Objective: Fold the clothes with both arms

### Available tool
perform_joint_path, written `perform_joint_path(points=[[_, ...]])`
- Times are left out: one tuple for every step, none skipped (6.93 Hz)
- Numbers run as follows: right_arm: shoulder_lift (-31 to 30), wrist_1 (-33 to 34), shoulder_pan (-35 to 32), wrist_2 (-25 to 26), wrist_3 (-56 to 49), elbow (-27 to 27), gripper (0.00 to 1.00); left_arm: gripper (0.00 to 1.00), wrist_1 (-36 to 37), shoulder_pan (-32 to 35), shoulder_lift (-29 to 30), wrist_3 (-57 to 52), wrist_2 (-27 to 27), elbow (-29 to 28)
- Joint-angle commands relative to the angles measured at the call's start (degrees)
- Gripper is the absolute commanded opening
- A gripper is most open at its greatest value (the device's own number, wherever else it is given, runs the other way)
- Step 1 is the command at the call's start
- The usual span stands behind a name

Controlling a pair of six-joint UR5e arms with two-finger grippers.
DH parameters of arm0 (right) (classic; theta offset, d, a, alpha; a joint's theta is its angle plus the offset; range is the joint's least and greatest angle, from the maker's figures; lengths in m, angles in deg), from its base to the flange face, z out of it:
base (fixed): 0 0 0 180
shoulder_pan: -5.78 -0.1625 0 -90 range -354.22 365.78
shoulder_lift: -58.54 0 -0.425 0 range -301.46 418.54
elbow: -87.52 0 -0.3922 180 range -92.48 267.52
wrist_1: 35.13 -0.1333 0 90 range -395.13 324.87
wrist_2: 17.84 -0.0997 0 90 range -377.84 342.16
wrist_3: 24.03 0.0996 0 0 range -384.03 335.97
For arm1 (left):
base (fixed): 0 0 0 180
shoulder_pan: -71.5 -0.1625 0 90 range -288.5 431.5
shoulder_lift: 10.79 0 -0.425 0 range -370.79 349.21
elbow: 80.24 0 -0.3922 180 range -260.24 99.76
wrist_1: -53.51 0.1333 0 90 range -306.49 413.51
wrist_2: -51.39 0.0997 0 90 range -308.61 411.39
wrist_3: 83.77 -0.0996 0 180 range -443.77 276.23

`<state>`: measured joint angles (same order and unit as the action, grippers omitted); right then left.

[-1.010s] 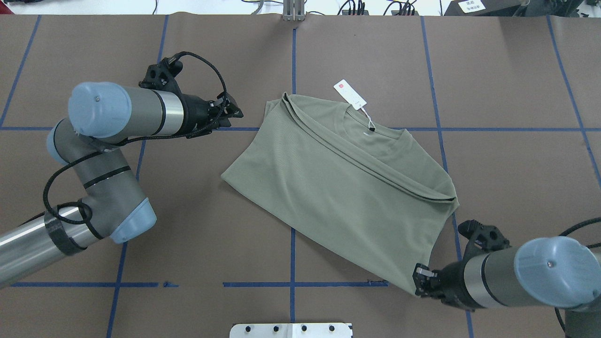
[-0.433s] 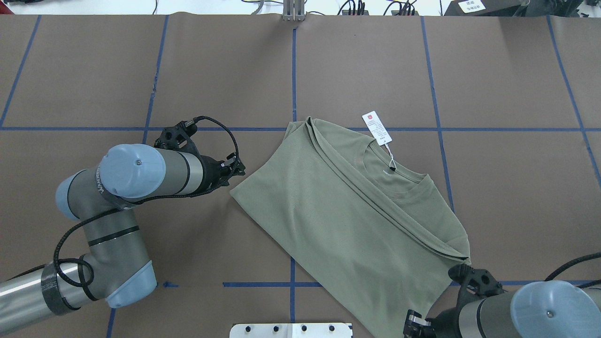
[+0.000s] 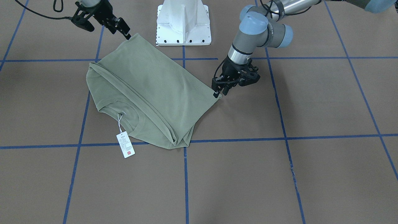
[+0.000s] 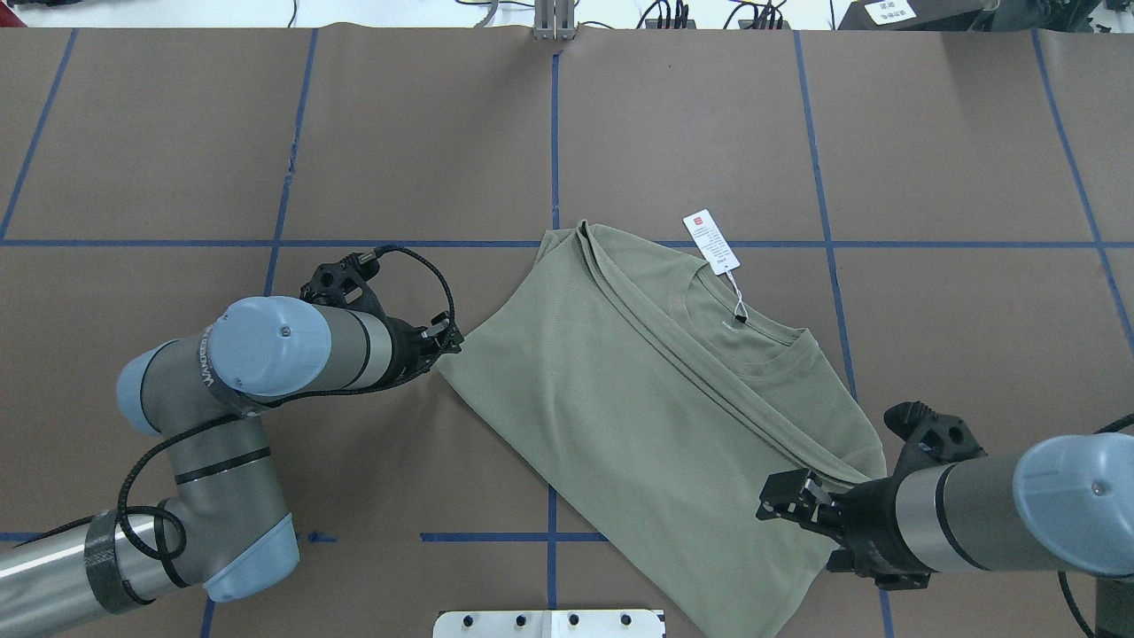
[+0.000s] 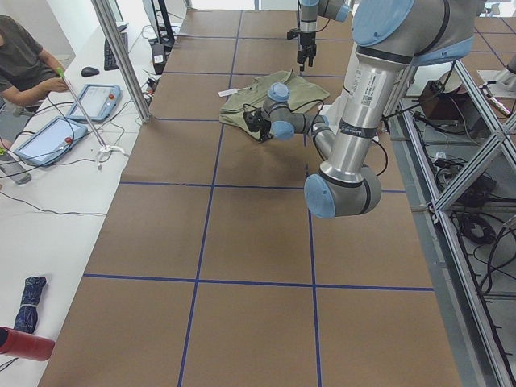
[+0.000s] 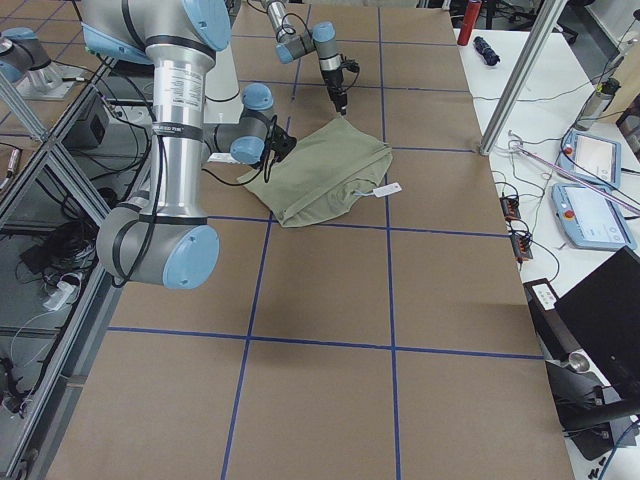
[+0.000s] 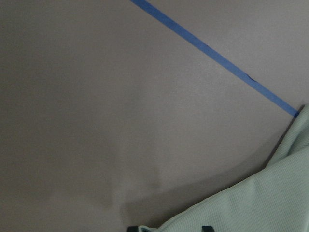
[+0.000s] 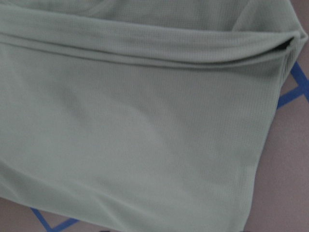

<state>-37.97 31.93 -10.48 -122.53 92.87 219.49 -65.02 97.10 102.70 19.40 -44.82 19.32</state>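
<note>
- My left gripper [image 4: 446, 339]: jaws apart, tips either side of the shirt's [image 4: 620, 390] left hem corner, nothing clamped.
- My right gripper [image 4: 772, 501]: jaws apart, raised over the shirt's right side.
- Shirt: flat and skewed, mid-table [image 4: 177, 133], other hem corner at my near edge.
- Against one second ago: shirt dragged toward my edge; right gripper has released its corner.

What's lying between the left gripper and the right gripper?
The green shirt: in the overhead view its folded body fills the whole stretch, left gripper at one corner, right gripper over its opposite edge.
</note>
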Motion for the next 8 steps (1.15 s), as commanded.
perform_joint_path(points=[[0.26,0.00,-2.81,-0.07,-0.18,-0.92,1.00,0.54,0.05,-1.52,-0.02,0.01,0.68,-0.33],[0.26,0.00,-2.90,-0.07,-0.18,-1.01,1.00,0.52,0.05,-1.78,0.06,-0.08,0.68,-0.68],[0.17,0.00,-2.99,0.02,-0.18,-1.19,1.00,0.47,0.05,-1.78,0.15,-0.17,0.77,-0.95],[0.09,0.00,-2.99,0.10,-0.18,-1.45,1.00,0.43,0.14,-1.78,0.24,-0.34,1.81,-1.38],[0.17,0.00,-2.99,0.19,-0.18,-1.54,1.00,0.29,0.14,-1.78,0.33,-0.52,2.34,-1.56],[0.17,0.00,-3.07,0.28,-0.18,-1.54,1.00,0.00,0.23,-1.18,0.24,-0.78,2.35,-1.56],[0.17,0.00,-3.07,0.28,-0.18,-1.54,1.00,0.00,0.31,0.22,0.15,-1.57,2.35,-1.48],[0.17,0.00,-3.07,0.37,-0.18,-1.54,1.00,0.00,0.31,0.67,0.06,-4.27,2.35,-1.56]])
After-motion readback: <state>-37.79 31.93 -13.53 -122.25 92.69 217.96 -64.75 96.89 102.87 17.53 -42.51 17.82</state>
